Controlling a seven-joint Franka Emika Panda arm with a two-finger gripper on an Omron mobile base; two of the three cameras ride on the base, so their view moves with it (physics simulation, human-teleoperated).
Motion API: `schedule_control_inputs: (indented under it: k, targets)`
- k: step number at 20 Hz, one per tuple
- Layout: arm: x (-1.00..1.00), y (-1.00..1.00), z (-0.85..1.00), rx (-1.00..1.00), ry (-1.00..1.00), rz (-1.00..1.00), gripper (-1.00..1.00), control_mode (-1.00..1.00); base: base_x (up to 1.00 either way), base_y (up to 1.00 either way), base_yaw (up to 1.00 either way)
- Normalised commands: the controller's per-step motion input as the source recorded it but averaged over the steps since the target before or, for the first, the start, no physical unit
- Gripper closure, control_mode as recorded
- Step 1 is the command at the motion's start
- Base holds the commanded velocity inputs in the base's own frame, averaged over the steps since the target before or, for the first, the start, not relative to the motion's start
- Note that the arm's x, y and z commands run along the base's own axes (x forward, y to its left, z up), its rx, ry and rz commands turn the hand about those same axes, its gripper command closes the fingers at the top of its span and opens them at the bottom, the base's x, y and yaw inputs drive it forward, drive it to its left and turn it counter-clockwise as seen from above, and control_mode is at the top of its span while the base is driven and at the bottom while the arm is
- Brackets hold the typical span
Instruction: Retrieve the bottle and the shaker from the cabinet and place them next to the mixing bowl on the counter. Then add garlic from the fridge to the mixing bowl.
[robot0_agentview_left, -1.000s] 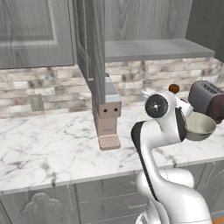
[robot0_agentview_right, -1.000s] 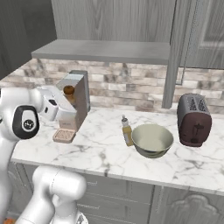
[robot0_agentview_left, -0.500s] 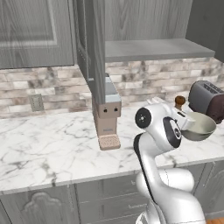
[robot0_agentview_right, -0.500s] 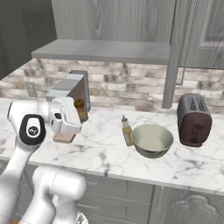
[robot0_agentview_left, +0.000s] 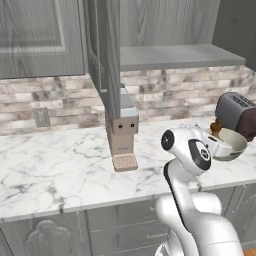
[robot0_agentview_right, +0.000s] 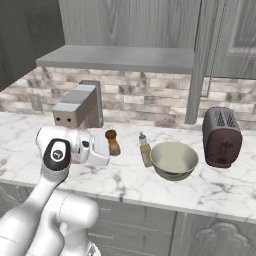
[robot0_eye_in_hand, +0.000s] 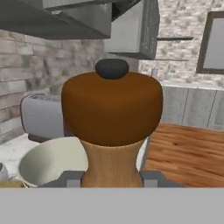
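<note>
Shaker in transit to the counter spot beside the bowl.
Gripper (robot0_agentview_right: 111, 148) has its jaws pinching the shaker (robot0_agentview_right: 113, 141) at the waist, carried above the counter (robot0_agentview_right: 125, 177), left of the bottle (robot0_agentview_right: 145, 150). Bottle stands just beside the mixing bowl (robot0_agentview_right: 174, 160); toaster (robot0_agentview_right: 222, 136) beyond. Judgement: second item mid-delivery. Next: lower it upright near the bowl, clear of the bottle, then let go.
</note>
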Motion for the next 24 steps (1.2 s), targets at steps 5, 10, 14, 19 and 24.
schedule_control_inputs:
  k: [5, 10, 14, 19, 24]
  targets:
    - [0.08, -0.23, -0.98, -0.02, 0.24, -0.06, 1.00, -1.00, 0.00, 0.00, 0.00]
    - [0.09, 0.00, -0.95, 0.00, 0.20, 0.00, 1.00, -1.00, 0.00, 0.00, 0.00]
    - [0.09, 0.00, -1.00, 0.00, 0.17, 0.00, 1.00, -1.00, 0.00, 0.00, 0.00]
    - [0.18, 0.00, -1.00, 0.00, 0.11, 0.00, 1.00, -1.00, 0.00, 0.00, 0.00]
    - [0.27, 0.00, -1.00, 0.00, 0.02, -0.02, 1.00, -1.00, 0.00, 0.00, 0.00]
